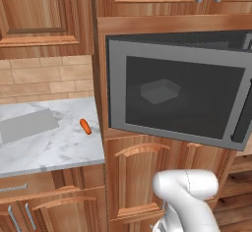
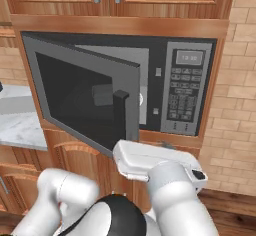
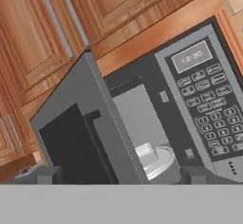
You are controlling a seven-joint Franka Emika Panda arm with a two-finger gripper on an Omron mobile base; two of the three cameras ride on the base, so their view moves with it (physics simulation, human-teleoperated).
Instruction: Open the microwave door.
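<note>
The microwave door point(image 2: 82, 97) stands part open, hinged on its left edge, its free edge swung out toward me from the microwave point(image 2: 150, 85) built into the wooden cabinets. Through the gap I see the pale inside wall and a glass turntable point(image 3: 159, 159) with a small box on it. The keypad point(image 2: 184, 87) sits at the right of the opening, untouched. My pincer point(image 3: 116, 176) hangs just in front of and below the door's free edge, and its two dark fingertips point(image 3: 45, 175) stand wide apart with nothing between them. The vertical black handle point(image 2: 120, 112) runs down the door's free edge. That is where I would take hold, near its middle. I judge the door a stiff, light panel that swings on its hinge with little resistance; the smooth bar could slip, so hooking behind it seems safer than pinching. Out on the marble counter point(image 1: 49, 142) lies a carrot point(image 1: 85, 126), well clear of the swing.
</note>
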